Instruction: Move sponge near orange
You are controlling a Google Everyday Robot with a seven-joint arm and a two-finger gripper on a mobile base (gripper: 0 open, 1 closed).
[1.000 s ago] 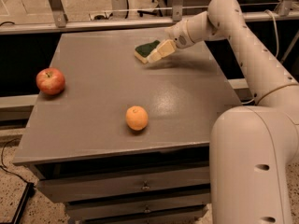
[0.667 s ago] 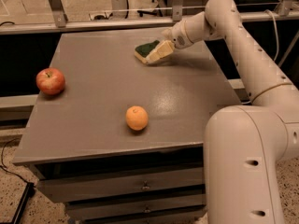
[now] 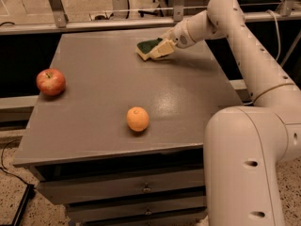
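Sponge (image 3: 148,47) sits at the far side of the grey table (image 3: 94,126), about 1 o'clock from the table's centre, green scouring face up and pale foam edge showing toward you. The gripper (image 3: 162,49) meets it from the 3 o'clock side, overlapping its right end. Contact looks made, but you cannot tell whether the gripper has closed on the sponge or merely rests against it. The arm reaches in low from the right and slanting down toward the top, which probably explains the side-on approach. The orange (image 3: 138,119) lies well apart from the sponge, toward its 6 o'clock, near the table's front edge. Judgement: the carry has not begun, so expect a pull toward you with a slight leftward drift. The red apple (image 3: 51,81) is at 9 o'clock by the left edge, clear of that path. Set the sponge down beside the orange without touching it, since it would probably roll.
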